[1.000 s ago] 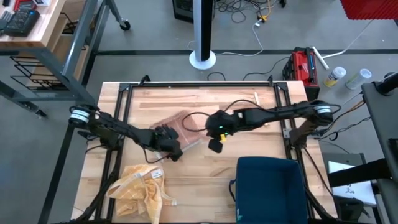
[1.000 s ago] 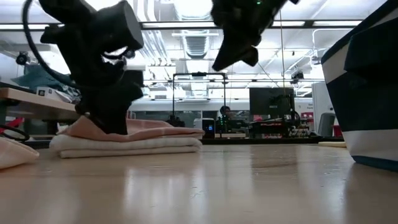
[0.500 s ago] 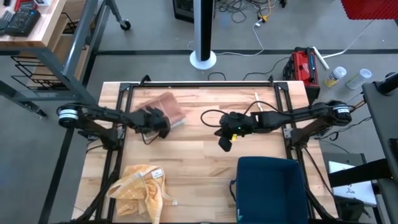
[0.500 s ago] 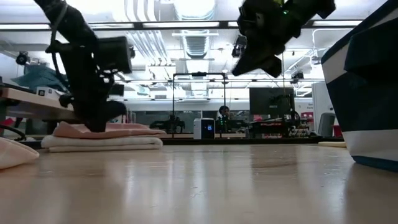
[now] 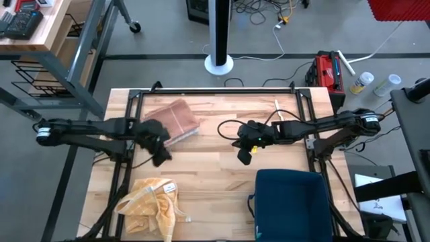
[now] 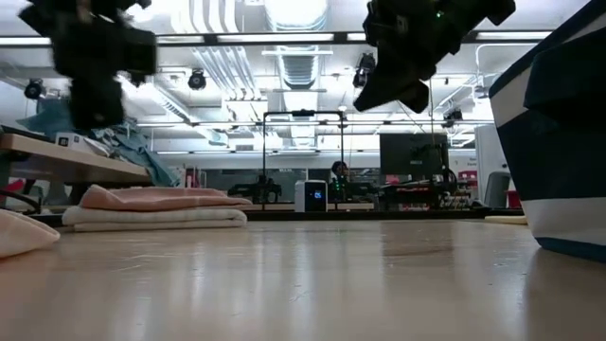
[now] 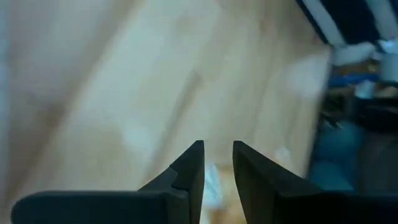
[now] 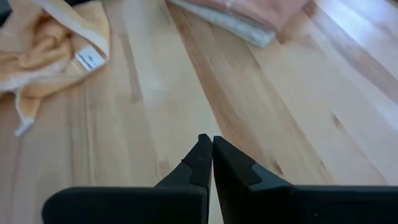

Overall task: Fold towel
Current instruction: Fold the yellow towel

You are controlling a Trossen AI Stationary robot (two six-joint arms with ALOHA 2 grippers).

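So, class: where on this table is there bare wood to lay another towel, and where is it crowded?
Bare wood lies between the folded pink towel and the right gripper, and on toward the blue bin. The near-left corner is crowded by the crumpled yellow towel, with the left gripper above.

- A grey concrete floor [image 5: 168, 33] is seen around the table.
- A white pole on a round base [image 5: 219, 64] is stood on the floor beyond the table's far edge, with cables [image 5: 269, 13] strewn near it.
- A red case [image 5: 329, 70] is placed by the table's far right corner.
- A wooden workbench [image 5: 33, 30] is set at the upper left.
- Long ceiling lights [image 6: 294, 38] are seen in the low view, above distant desks and a dark monitor [image 6: 412, 152].
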